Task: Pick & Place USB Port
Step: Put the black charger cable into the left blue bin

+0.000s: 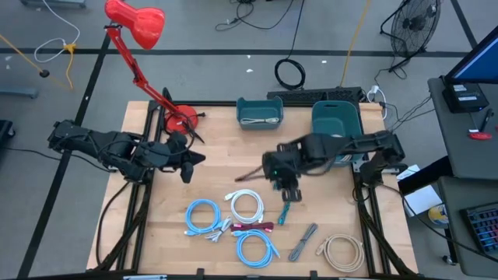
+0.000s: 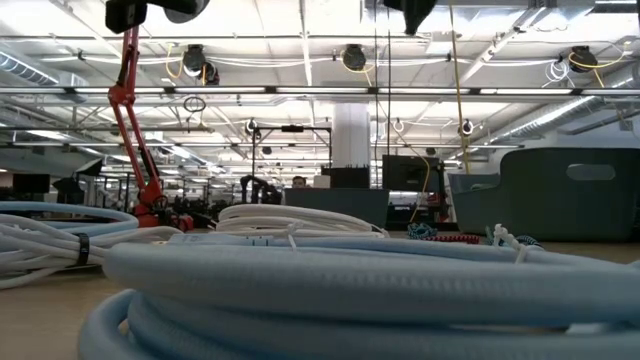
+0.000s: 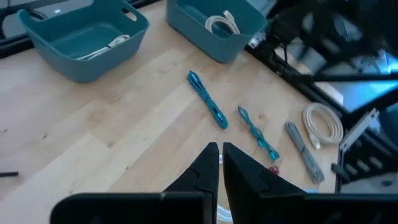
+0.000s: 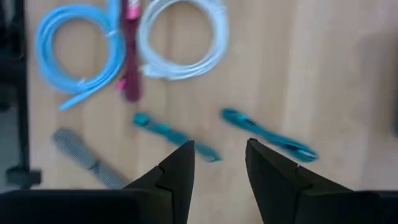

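Two teal cables (image 4: 267,138) lie well below the right gripper's (image 4: 219,163) parted, empty claw, so it can't snag either yet.

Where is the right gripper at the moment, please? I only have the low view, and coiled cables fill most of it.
Observer: The right gripper hangs over the middle of the table, well above a teal cable.
Operator: Thank you. Is it holding anything?
Observer: No. In the right wrist view its jaws stand open with nothing between them.
Operator: And the left arm?
Observer: The left gripper is shut and empty, over the table's left side near the red lamp's base.
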